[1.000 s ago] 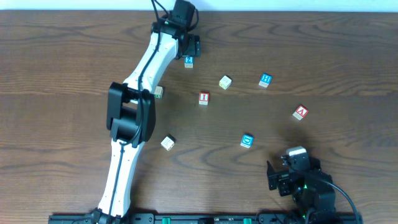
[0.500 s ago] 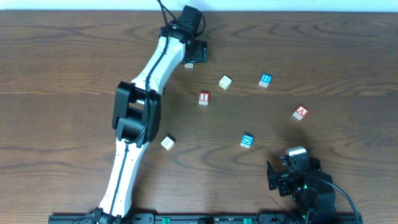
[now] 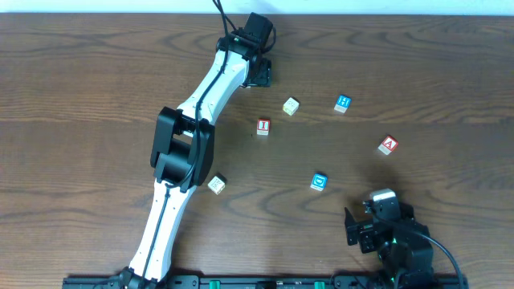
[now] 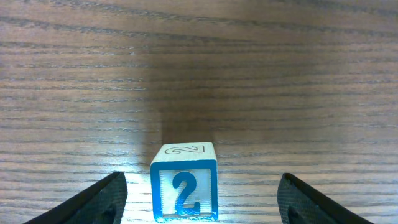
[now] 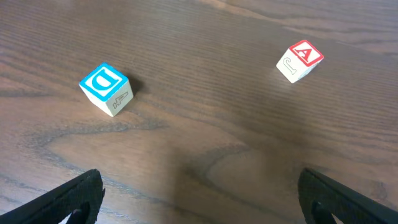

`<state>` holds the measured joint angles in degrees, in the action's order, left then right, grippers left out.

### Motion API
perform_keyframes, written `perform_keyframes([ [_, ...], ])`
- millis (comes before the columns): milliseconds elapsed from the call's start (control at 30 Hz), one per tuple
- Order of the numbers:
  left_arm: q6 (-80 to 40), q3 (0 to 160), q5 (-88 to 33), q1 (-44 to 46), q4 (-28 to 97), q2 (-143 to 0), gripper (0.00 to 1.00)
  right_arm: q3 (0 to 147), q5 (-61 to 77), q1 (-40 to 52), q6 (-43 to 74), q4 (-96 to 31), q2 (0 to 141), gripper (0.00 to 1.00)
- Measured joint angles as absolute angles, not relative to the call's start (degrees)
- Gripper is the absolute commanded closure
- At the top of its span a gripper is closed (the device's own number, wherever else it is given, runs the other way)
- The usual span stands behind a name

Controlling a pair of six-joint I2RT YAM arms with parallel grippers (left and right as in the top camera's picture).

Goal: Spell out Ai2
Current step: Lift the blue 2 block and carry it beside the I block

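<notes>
A blue-edged block with a 2 (image 4: 184, 185) stands on the table between the spread fingers of my left gripper (image 4: 199, 196), untouched by either finger. In the overhead view my left gripper (image 3: 259, 72) covers that block at the far edge. The red I block (image 3: 263, 127) lies mid-table. The red A block (image 3: 389, 145) lies to the right and also shows in the right wrist view (image 5: 300, 60). My right gripper (image 3: 365, 229) is open and empty near the front edge, its fingers (image 5: 199, 199) over bare wood.
A blue D block (image 3: 320, 181) lies in front of the right gripper, also in the right wrist view (image 5: 104, 88). A blue H block (image 3: 343, 103) and a cream block (image 3: 291, 106) lie at the back. Another cream block (image 3: 216, 184) lies by the left arm.
My left gripper has moved right along the far edge and now covers the 2 block in the overhead view. The right arm has not moved.
</notes>
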<state>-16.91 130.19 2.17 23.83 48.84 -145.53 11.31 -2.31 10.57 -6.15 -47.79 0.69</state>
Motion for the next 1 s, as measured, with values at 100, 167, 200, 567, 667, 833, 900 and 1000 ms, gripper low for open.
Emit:
perform_keyframes([
  [100,-17.34,130.1,2.26,23.83,48.82,-145.53,0.32,11.31,-2.31,10.57,-6.15,-47.79,0.69,0.01],
  [167,-17.78,130.08,2.37,23.83,48.84,-145.53,0.36,11.31,-2.31,10.57,-6.13,-47.79,0.69,0.01],
  [200,-17.91,130.08,2.39,23.83,48.86,-145.53,0.37,11.31,-2.28,10.57,-6.15,-47.79,0.69,0.01],
  [567,-18.65,129.97,2.59,23.83,50.13,-146.5,0.47,11.31,-2.31,10.57,-6.13,-47.79,0.69,0.01],
  [667,-19.07,129.91,2.59,23.83,50.37,-147.44,0.47,11.31,-2.28,10.57,-6.13,-47.77,0.69,0.01],
  [833,-19.46,129.88,2.76,23.83,50.3,-147.57,0.51,11.31,-2.31,10.57,-6.13,-47.79,0.69,0.01],
  [900,-19.49,129.88,2.81,23.83,50.3,-147.57,0.53,11.31,-2.31,10.57,-6.15,-47.79,0.69,0.01],
  [1000,-19.51,129.88,2.83,23.83,50.28,-147.57,0.56,11.31,-2.31,10.57,-6.15,-47.79,0.69,0.01],
])
